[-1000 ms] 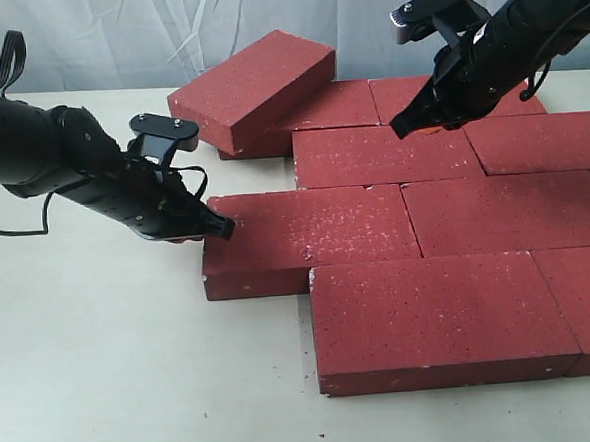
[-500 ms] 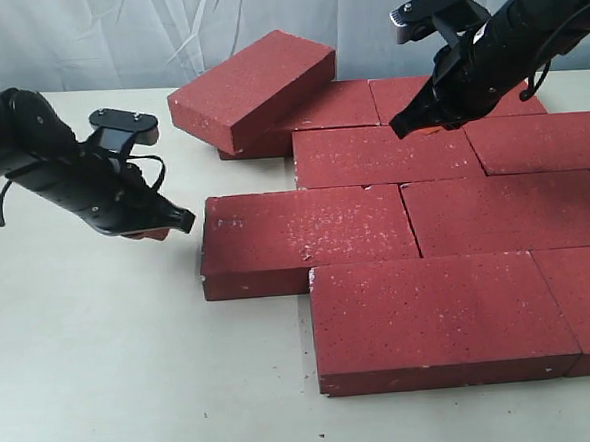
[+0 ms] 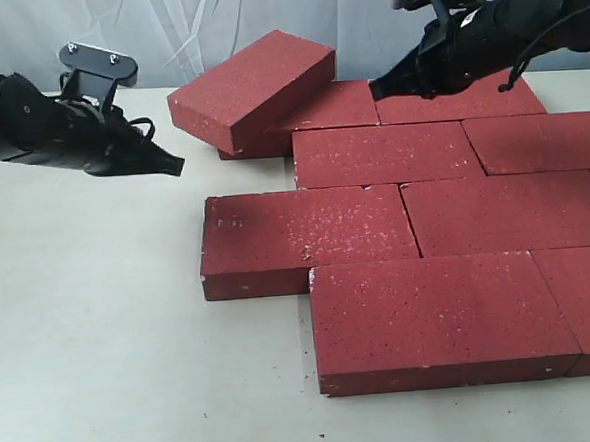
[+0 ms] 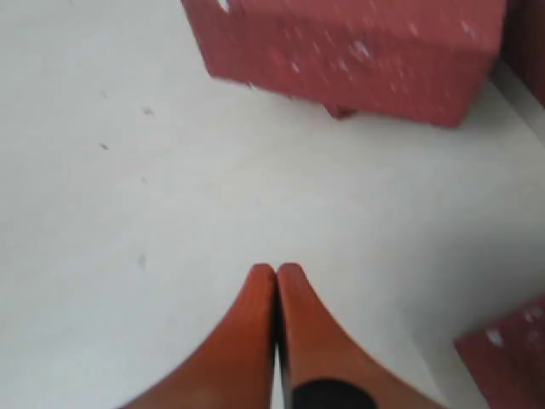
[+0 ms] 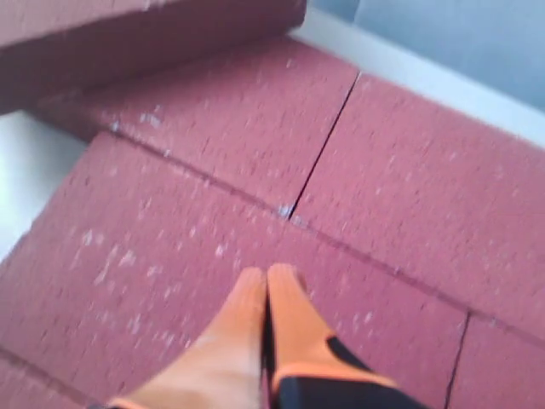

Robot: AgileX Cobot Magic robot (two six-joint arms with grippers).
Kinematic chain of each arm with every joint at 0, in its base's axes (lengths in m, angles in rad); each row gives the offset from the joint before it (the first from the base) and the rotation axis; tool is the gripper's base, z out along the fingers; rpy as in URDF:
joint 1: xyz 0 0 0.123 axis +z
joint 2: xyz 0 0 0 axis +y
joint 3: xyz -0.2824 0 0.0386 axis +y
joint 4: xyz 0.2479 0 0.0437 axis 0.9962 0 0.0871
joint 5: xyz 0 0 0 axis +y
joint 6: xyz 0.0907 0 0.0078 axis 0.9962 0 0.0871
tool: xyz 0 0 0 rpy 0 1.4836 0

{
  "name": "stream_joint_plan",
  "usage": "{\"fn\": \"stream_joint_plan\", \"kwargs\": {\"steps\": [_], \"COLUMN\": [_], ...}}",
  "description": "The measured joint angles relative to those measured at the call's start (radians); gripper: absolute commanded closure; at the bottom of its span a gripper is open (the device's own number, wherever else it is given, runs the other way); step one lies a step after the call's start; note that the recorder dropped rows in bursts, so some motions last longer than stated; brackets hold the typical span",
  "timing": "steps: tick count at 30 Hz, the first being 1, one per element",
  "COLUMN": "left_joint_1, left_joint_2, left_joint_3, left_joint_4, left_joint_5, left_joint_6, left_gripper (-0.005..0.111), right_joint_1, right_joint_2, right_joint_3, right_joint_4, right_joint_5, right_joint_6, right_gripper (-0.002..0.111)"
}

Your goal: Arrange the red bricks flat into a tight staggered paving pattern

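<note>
Exterior view: nine red bricks (image 3: 436, 318) counted. Eight lay flat in four offset rows of two, seams staggered, mostly tight, filling the right half of the table (image 3: 102, 343). The ninth, the tilted brick (image 3: 252, 88), leaned at the back-left corner with one end propped up on the back row, so the pattern was not yet finished. The left gripper (image 3: 175, 169) hung over bare table just left of that brick, touching nothing; likely lined up to push or tip it down. The right gripper (image 3: 377, 91) hovered over the back row, near the tilted brick's raised end, holding nothing. Two arms, two grippers.

Left wrist view: the orange fingers (image 4: 255, 324) were pressed together, empty, with pale table beneath. Blurred brick faces showed ahead and at one corner: at least three pieces in frame.

Right wrist view: the fingers (image 5: 294, 315) were likewise closed tip to tip, gripping nothing, above flat bricks. The fingers were not touching the surface. Thin seams split the surface into about four flat bricks, with the tilted one's underside at the edge.
</note>
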Motion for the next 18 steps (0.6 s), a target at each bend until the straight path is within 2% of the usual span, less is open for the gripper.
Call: {"fn": "stream_joint_plan", "kwargs": {"steps": [4, 7, 9, 12, 13, 14, 18], "left_joint_1": [0.0, 0.002, 0.005, 0.039, 0.045, 0.047, 0.045], "left_joint_2": [0.002, 0.009, 0.021, 0.069, 0.082, 0.111, 0.167], "left_joint_3": [0.0, -0.01, -0.031, -0.123, -0.139, -0.173, -0.241], "left_joint_4": [0.019, 0.053, 0.065, 0.064, 0.064, 0.064, 0.061], "left_joint_5": [-0.135, -0.156, -0.15, 0.007, 0.04, 0.083, 0.11], "left_joint_6": [0.0, 0.0, 0.0, 0.0, 0.0, 0.0, 0.0], "left_gripper": [0.107, 0.107, 0.107, 0.107, 0.107, 0.107, 0.107], "right_joint_1": [0.015, 0.016, 0.016, 0.006, 0.006, 0.004, 0.002], "right_joint_2": [0.047, 0.133, 0.224, 0.49, 0.531, 0.628, 0.836], "right_joint_3": [-0.047, -0.236, -0.424, -0.887, -0.956, -1.112, -1.432], "right_joint_4": [0.013, 0.015, 0.018, -0.045, -0.075, -0.138, -0.249], "right_joint_5": [-0.14, -0.039, 0.087, 0.287, 0.3, 0.319, 0.329], "right_joint_6": [-0.026, -0.035, -0.03, 0.079, 0.104, 0.174, 0.29], "right_gripper": [0.109, 0.109, 0.109, 0.109, 0.109, 0.109, 0.109]}}
